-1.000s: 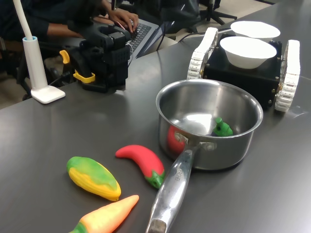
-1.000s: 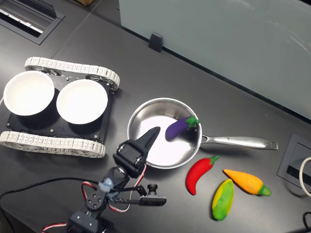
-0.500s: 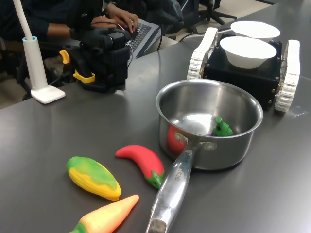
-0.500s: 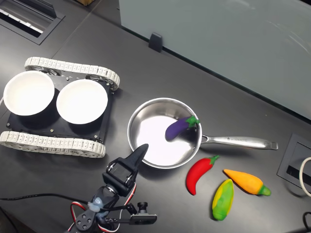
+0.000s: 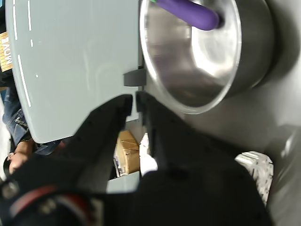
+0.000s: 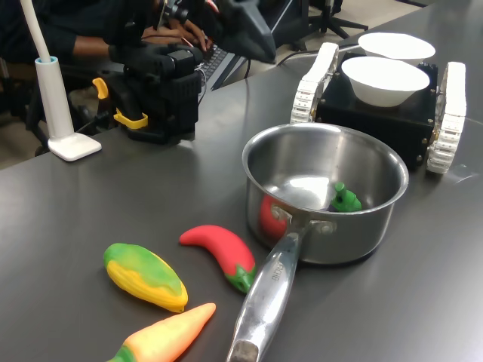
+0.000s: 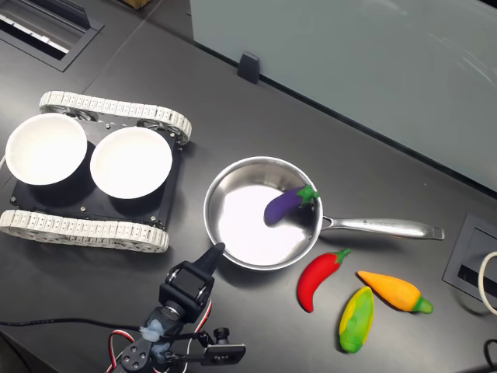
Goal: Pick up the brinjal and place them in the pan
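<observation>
While one brinjal (image 7: 284, 207) sits in pan (image 7: 225, 247), claw (image 7: 213, 251) seemingly closed.

Robotics lab or office: dark desk (image 7: 233, 101), tracked robot base (image 7: 93, 225), person typing on laptop (image 6: 219, 53).

You're working on a dark grey counter (image 7: 233, 101) with a dull sheen. In the second exterior view a pale grey-green partition panel (image 7: 349, 54) stands along its far edge, held by a small dark clip (image 7: 248, 66), and recessed cable boxes (image 7: 474, 264) sit in the surface. In the first exterior view, office chairs (image 6: 332, 11) stand on a light floor behind.
</observation>
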Robot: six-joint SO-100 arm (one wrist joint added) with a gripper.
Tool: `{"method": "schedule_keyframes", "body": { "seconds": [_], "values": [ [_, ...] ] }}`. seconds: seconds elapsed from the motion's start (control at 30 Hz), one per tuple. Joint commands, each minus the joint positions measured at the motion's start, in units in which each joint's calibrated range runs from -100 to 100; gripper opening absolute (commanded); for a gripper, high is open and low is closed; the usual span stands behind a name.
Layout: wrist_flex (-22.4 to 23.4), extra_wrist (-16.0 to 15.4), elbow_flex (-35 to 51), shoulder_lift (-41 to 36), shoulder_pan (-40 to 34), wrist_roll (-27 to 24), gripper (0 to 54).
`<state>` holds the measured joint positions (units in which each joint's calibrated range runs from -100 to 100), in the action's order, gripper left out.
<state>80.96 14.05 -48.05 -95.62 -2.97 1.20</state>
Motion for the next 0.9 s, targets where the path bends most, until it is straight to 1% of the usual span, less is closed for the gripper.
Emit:
{"method": "schedule_keyframes", "body": {
  "seconds": [0.0,0.27,0.43,0.73,0.87],
  "values": [
    [3.69,-0.52,1.21,0.18,-1.5,-1.07,0.1],
    [5.39,-0.52,-3.42,0.18,-1.85,-1.66,0.1],
    [8.04,-0.77,-4.6,0.18,-1.85,-2.05,0.1],
    [12.39,-2.12,-5.69,0.18,-1.85,-2.25,0.1],
    [12.56,-2.12,-8.51,0.18,-1.85,-2.69,0.1]
  ]
}}
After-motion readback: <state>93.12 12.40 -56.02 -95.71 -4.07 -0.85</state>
